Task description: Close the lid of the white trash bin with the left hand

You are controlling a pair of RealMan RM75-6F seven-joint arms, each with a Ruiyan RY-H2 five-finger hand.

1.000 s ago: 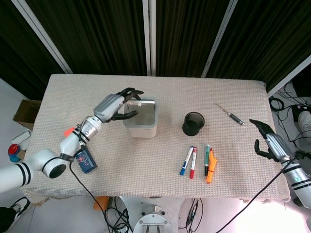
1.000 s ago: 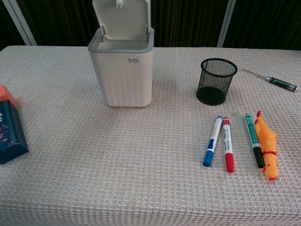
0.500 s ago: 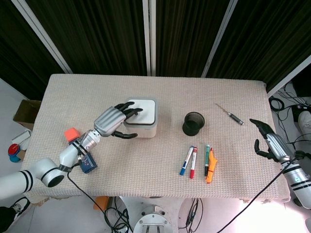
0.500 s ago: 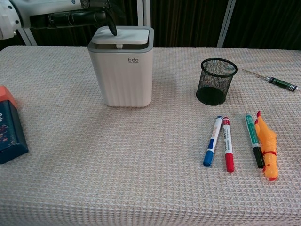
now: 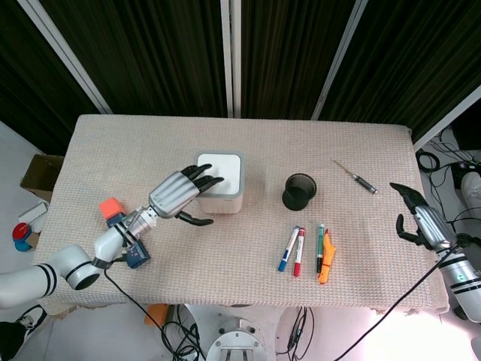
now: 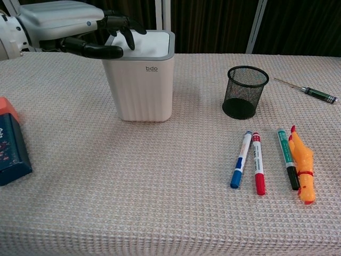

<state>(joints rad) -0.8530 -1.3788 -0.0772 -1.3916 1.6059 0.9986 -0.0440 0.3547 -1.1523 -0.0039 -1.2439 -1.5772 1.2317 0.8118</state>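
Over on the left-centre of the table (image 5: 361,150), the white trash bin (image 6: 141,80) stands upright with its lid (image 5: 220,166) lying flat, flush inside the grey rim as far as both views show. The left hand (image 5: 174,194) sits at the bin's left edge with fingers spread and holding nothing; its fingertips (image 6: 128,33) reach over the near-left part of the lid. Can't tell for sure whether they're pressing or just hovering above it.

So the job looks pretty much done to me. If you want to finish it cleanly: a light downward press near the front edge of the lid, away from the hinge, should seat any latch. Push straight down, not sideways, because the bin is tall and light-looking and a shove to the right could slide or tip it toward the black mesh pen cup (image 6: 244,92). Then lift the hand straight up before pulling back, so a fingertip doesn't catch the rim and drag the lid open.

The right hand (image 5: 415,218) hangs off the table's right edge, fingers loosely apart and empty. The markers (image 6: 249,162) and the screwdriver (image 6: 306,89) lie well clear of the bin.
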